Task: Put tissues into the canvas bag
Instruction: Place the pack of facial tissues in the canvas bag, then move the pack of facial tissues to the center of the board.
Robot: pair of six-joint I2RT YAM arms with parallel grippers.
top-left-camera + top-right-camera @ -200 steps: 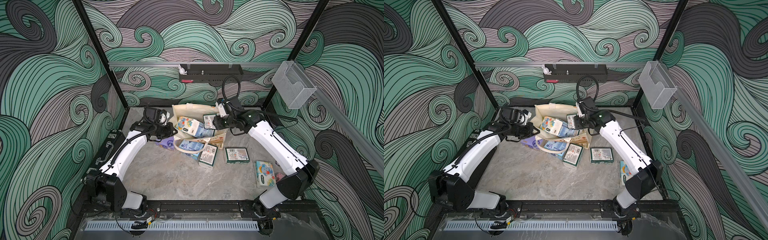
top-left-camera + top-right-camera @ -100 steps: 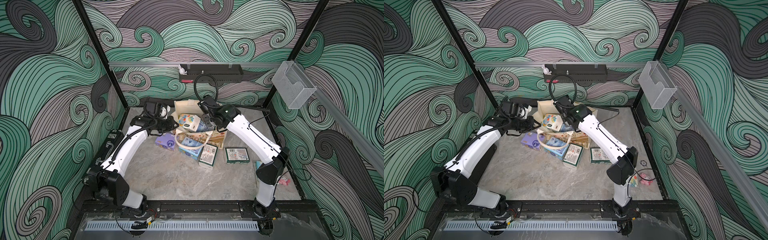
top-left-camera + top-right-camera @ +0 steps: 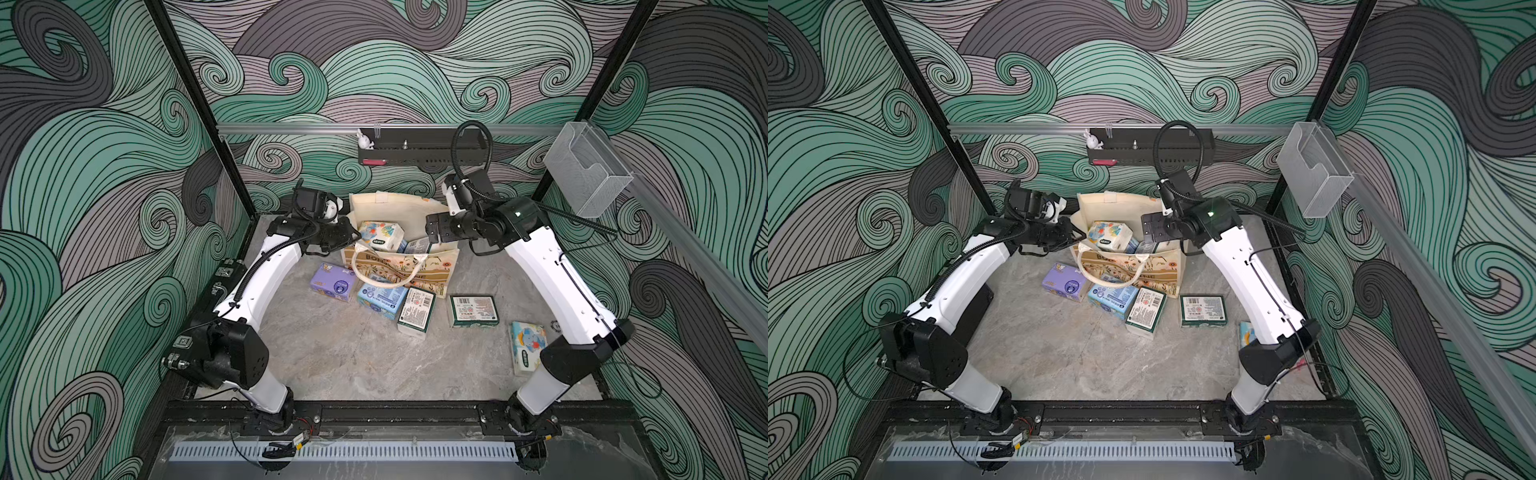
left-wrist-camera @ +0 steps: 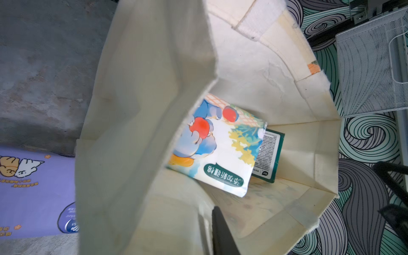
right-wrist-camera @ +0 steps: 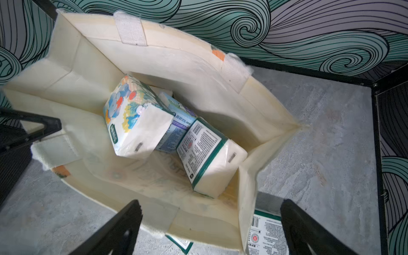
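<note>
Though left wrist hides it, right wrist shows light-blue pack [image 5: 174,130].

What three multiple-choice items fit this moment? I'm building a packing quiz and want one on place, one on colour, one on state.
1. The purple pack lies: A on the table beside the canvas bag; B inside the bag; C atop another pack.
2. The bag's handles are: A red; B black; C white.
3. The right hand is: A shut on a pack; B open and empty; C out of view.
Answers: A, it rests flat on the tabletop by the bag; C, white straps show at the rim; B, its fingers stand apart above the bag, nothing between.
</note>
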